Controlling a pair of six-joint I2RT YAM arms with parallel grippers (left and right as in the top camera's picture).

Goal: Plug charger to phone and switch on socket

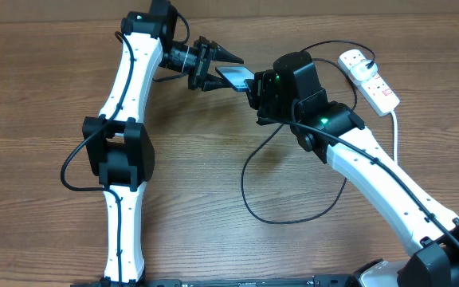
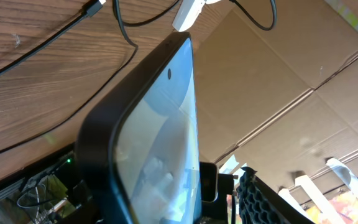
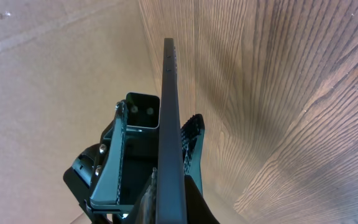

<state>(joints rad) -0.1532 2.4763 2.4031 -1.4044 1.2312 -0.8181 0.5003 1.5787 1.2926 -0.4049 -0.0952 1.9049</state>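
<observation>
The phone is held off the table between the two arms, at the back centre. My right gripper is shut on its right end. In the right wrist view the phone stands edge-on between the fingers. My left gripper is open, its fingers spread around the phone's left end. In the left wrist view the light screen stands in the middle and one finger stands apart from it. The charger cable loops on the table; its tip lies loose. The socket lies at the back right.
The socket's thick white cord runs down beside the right arm. The left arm's black elbow sits left of centre. A cardboard wall stands behind the table.
</observation>
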